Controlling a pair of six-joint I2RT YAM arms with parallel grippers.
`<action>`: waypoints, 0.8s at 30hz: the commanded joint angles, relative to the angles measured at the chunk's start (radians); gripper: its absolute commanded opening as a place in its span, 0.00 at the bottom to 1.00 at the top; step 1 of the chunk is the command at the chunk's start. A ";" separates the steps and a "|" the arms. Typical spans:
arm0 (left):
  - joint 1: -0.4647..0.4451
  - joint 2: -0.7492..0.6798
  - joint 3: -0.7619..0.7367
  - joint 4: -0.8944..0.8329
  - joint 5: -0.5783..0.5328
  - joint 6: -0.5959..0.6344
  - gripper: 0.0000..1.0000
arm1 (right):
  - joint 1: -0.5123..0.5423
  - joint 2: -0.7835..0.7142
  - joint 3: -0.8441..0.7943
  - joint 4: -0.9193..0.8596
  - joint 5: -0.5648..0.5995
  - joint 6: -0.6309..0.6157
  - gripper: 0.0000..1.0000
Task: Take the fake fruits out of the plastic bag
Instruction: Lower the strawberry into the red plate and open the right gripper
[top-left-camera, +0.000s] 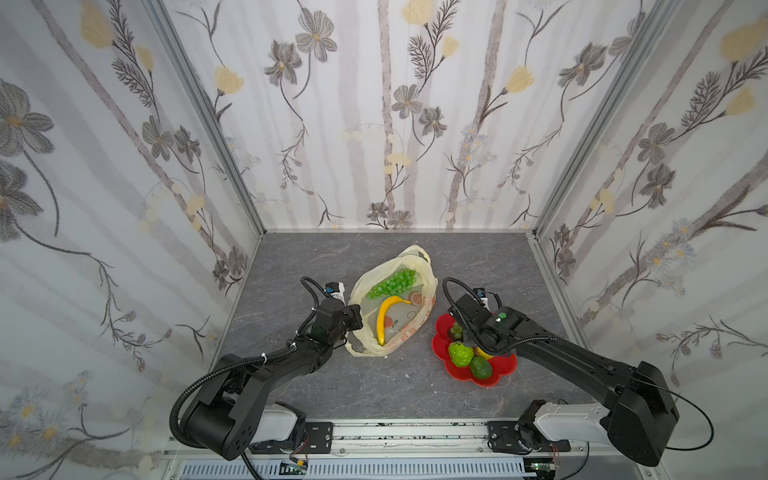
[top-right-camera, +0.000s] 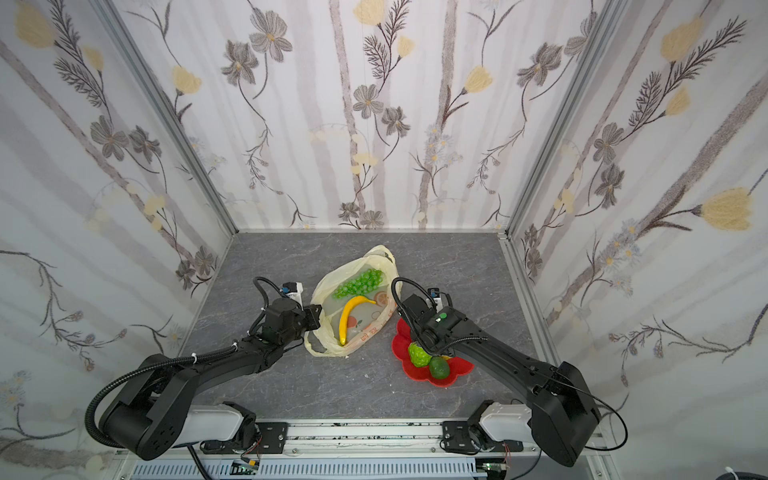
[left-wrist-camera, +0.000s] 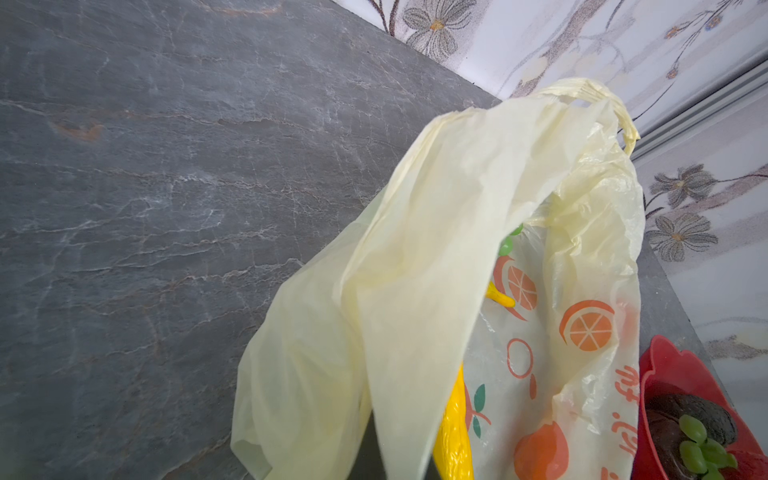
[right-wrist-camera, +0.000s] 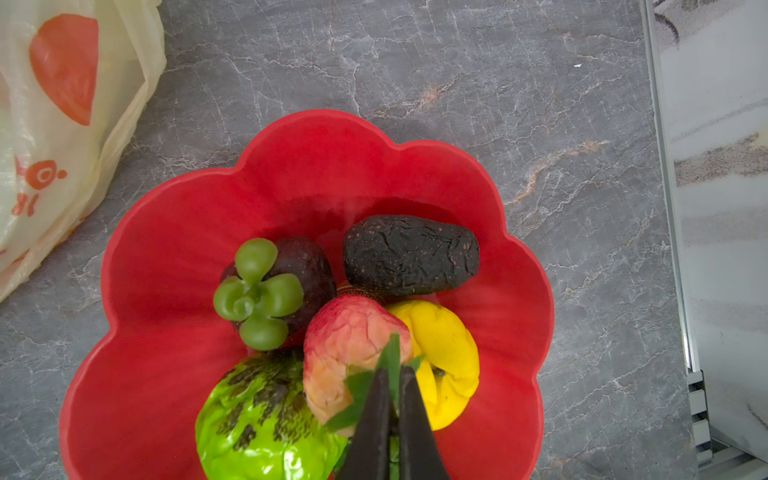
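The pale-yellow plastic bag (top-left-camera: 409, 328) (top-right-camera: 365, 332) lies mid-table with its mouth held up. Inside it lie a yellow banana (top-left-camera: 384, 316) (left-wrist-camera: 453, 432) and a green grape bunch (top-left-camera: 392, 282) (top-right-camera: 359, 282). My left gripper (top-left-camera: 353, 320) is at the bag's left rim, shut on the film; in the left wrist view the bag (left-wrist-camera: 436, 249) drapes over the jaws and hides them. My right gripper (right-wrist-camera: 395, 372) is over the red plate (right-wrist-camera: 166, 249), shut on the green leaves of the peach (right-wrist-camera: 349, 353). Whether the peach rests on the other fruits I cannot tell.
The plate (top-left-camera: 503, 365) right of the bag holds a custard apple (right-wrist-camera: 257, 419), mangosteen (right-wrist-camera: 291, 270), dark wrinkled fruit (right-wrist-camera: 411, 253), yellow fruit (right-wrist-camera: 444, 349) and avocado (top-left-camera: 481, 368). Papered walls enclose the grey table on three sides.
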 joint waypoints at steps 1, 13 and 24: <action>-0.001 -0.003 0.002 0.020 -0.009 0.001 0.00 | 0.001 0.006 -0.005 0.043 -0.002 0.000 0.06; 0.000 -0.004 0.001 0.020 -0.004 0.000 0.00 | 0.004 -0.004 0.002 0.046 -0.008 0.000 0.23; -0.001 -0.003 0.001 0.021 -0.010 0.001 0.00 | 0.004 -0.035 0.052 0.029 0.000 -0.003 0.48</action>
